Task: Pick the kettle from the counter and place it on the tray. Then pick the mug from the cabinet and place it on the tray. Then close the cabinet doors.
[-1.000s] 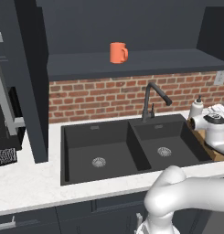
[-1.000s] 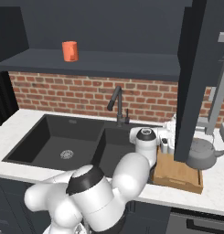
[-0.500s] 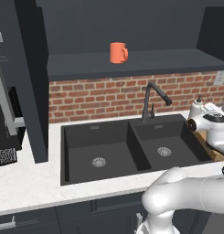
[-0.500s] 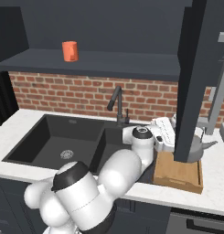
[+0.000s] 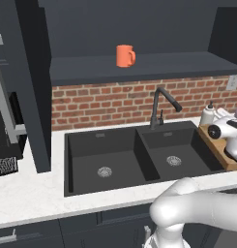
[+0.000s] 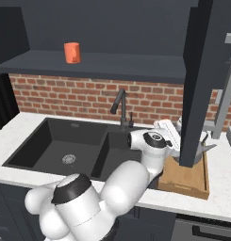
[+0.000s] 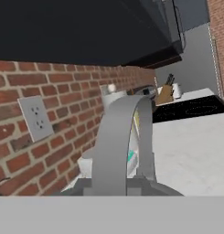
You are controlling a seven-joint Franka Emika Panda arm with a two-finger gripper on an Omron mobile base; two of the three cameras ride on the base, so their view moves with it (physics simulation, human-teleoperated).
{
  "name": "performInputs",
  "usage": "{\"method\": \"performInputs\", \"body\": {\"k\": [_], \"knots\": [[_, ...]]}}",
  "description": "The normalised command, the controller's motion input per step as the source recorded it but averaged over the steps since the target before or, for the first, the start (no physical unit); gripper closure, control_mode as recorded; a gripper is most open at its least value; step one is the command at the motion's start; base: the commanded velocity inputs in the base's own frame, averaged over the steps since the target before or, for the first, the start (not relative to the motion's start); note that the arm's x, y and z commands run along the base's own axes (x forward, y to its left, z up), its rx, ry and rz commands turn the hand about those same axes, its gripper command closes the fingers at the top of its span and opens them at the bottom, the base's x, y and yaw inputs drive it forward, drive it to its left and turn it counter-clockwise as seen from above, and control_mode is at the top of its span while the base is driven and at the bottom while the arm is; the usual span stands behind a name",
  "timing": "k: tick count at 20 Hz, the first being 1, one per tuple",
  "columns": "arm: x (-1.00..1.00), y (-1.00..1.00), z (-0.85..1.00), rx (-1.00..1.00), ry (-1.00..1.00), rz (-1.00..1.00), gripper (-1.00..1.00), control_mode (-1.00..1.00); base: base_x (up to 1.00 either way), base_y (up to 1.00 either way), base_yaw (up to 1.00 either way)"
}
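The grey kettle (image 6: 203, 148) is at the far right end of the wooden tray (image 6: 186, 181), mostly hidden behind the open right cabinet door (image 6: 202, 70); whether it touches the tray I cannot tell. Its arched handle (image 7: 125, 137) looms close in the hand view. My gripper (image 6: 178, 136) reaches behind that door and is shut on the handle, with its fingers hidden. The orange mug (image 5: 125, 55) (image 6: 72, 52) stands upright on the cabinet shelf (image 5: 139, 68). The left cabinet door (image 5: 28, 97) is open too.
A dark double sink (image 5: 139, 155) with a black faucet (image 5: 161, 104) is set in the white counter (image 5: 33, 193). A whitish soap bottle (image 5: 207, 115) stands by the brick wall next to the tray (image 5: 219, 152). A wall outlet (image 7: 35, 118) is close to the kettle.
My arm has stretched further right and the hand has gone behind the open door. The kettle has shifted left from the counter toward the tray. The mug and doors have not moved.
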Motion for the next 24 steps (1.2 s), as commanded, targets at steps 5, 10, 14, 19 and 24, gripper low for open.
{"method": "performInputs", "body": {"k": [5,10,14,19,24], "knots": [[0.17,0.03,0.0,0.06,-0.13,0.14,1.0,-1.0,0.0,0.0,0.0],[0.32,0.03,0.0,0.0,-0.06,0.06,1.0,-1.0,0.0,0.0,0.0],[0.21,0.0,-0.07,-0.01,0.0,0.0,1.0,-1.0,0.0,0.0,0.0],[0.1,0.06,-0.16,-0.09,0.0,0.0,1.0,-1.0,0.0,0.0,0.0],[0.2,0.02,-0.13,-0.11,0.01,0.0,1.0,-1.0,0.0,0.0,0.0]]}}
